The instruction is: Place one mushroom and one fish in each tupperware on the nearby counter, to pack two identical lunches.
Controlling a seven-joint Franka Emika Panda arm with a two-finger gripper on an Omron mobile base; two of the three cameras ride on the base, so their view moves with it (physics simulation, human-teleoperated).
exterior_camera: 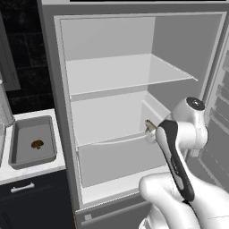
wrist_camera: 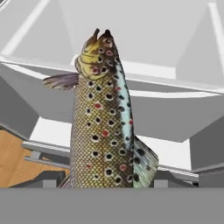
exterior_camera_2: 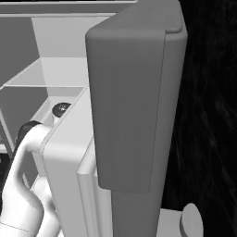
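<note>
Tupperware (exterior_camera: 49, 134) with mushroom (exterior_camera: 37, 144) on counter (exterior_camera: 27, 172)

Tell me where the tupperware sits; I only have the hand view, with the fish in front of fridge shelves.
Observer: In the left base view a grey tupperware sits on the counter, left of the open fridge.
Operator: Report its contents.
Observer: One brown mushroom, nothing else.
Operator: Place what I'm holding.
Observer: The fish pokes out level with the fridge's lower shelf, right of the tupperware.
</note>
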